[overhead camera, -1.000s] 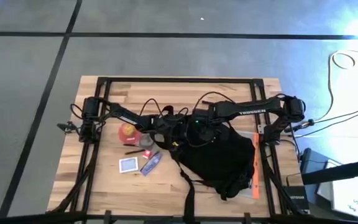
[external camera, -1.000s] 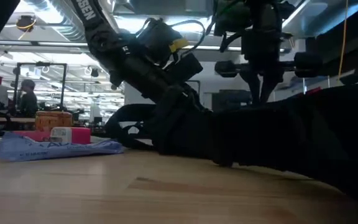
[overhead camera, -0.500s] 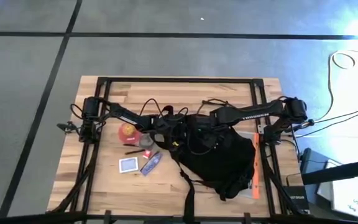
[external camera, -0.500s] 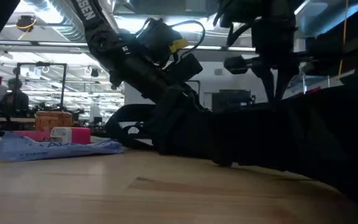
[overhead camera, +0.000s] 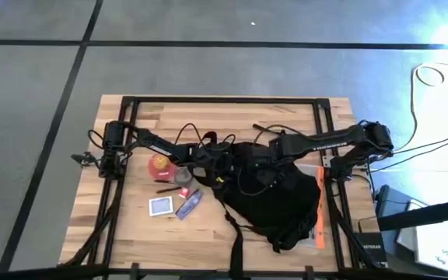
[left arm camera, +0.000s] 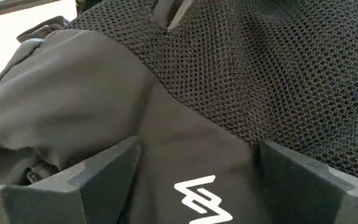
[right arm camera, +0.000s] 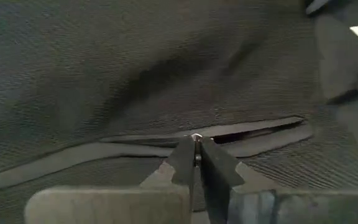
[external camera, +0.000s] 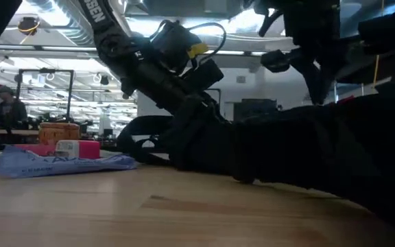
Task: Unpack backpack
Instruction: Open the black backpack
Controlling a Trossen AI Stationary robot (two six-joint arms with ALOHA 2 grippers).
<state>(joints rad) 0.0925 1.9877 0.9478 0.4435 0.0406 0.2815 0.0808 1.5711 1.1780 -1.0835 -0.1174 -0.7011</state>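
Backpack (overhead camera: 274, 198): black, lying flat on the wooden table (overhead camera: 131, 225), right of centre; straps trail toward the near edge.
Left gripper (overhead camera: 218, 165): at the pack's left edge. My fingers (left arm camera: 98, 171) are spread wide with a fold of black fabric between them; a white logo mark (left arm camera: 201, 199) sits on that fabric, mesh panel (left arm camera: 278, 81) beyond. Can't tell whether the pads actually press the cloth.
Right gripper (right arm camera: 195, 155): over the pack's upper middle, pointing down at smooth, solid fabric. My fingertips are pinched together with only a hairline gap, and a small shiny bit shows right at the tips; it looks like a zipper pull, not sure. A dark slit in the fabric (right arm camera: 253, 129), possibly an opened zipper, runs just past the tips.
Low view: right gripper's fingers (external camera: 315, 86) come down to the top of the pack; left arm (external camera: 163, 68) angles into its left end.
Table, left of the pack: red-and-yellow round item (overhead camera: 159, 162), small card with blue border (overhead camera: 161, 205), blue packet (overhead camera: 190, 204), all apart from the pack and from both grippers.
Orange strip (overhead camera: 320, 206): along the pack's right side.
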